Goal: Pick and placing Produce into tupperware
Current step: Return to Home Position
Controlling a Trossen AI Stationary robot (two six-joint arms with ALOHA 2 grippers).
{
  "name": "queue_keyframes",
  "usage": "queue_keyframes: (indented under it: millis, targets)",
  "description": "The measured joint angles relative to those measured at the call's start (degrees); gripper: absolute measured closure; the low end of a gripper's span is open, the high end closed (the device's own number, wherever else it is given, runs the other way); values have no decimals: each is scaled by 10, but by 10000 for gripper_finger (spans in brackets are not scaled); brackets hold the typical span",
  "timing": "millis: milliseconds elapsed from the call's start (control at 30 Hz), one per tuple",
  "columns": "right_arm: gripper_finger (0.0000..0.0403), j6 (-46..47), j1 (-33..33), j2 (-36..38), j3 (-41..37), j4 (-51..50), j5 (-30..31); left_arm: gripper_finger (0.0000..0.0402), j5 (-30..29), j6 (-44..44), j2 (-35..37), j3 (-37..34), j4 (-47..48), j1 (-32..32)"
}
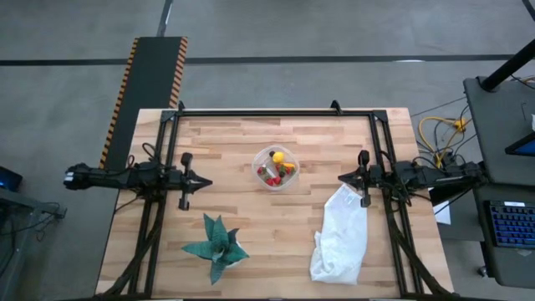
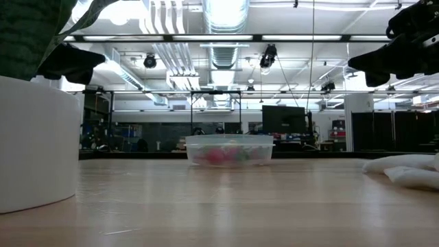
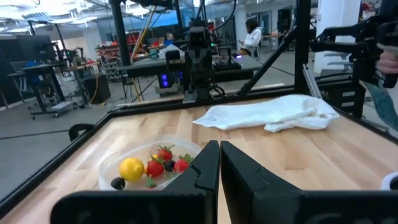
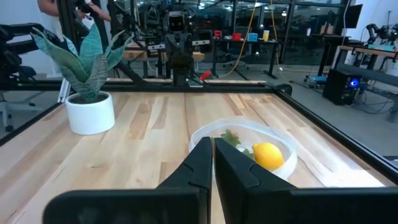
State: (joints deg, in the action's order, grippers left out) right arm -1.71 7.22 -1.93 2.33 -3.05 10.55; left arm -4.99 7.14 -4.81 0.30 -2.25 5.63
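Observation:
The clear tupperware (image 1: 276, 168) stands on the table's far middle and holds the produce: a yellow lemon piece (image 3: 131, 168), red strawberries (image 3: 165, 163), a dark ball (image 3: 118, 183). It also shows in the low view (image 2: 230, 149) and the right wrist view (image 4: 249, 143). My left gripper (image 1: 206, 181) hovers shut to the tub's left, at the table's left side. My right gripper (image 1: 341, 177) hovers shut to its right. Both are raised above the table and hold nothing.
A green spiky plant in a white pot (image 1: 217, 245) stands at the near left. A white cloth bag (image 1: 341, 237) lies at the near right, just under the right arm. A black frame (image 1: 276, 113) runs along the table's far edge and sides.

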Motion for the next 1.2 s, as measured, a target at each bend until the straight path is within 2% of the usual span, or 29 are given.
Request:
queue_keyframes:
  millis: [267, 567, 800, 1200]
  targets:
    - [394, -3, 0, 0, 0, 2, 21, 402, 0, 9, 34, 0, 7, 0]
    - [394, -9, 0, 0, 0, 4, 45, 402, -3, -5, 10, 0, 7, -4]
    - [394, -9, 0, 0, 0, 4, 46, 402, -6, -17, 16, 0, 8, -4]
    - [394, -14, 0, -1, 0, 4, 45, 402, -19, -5, -21, 0, 3, -4]
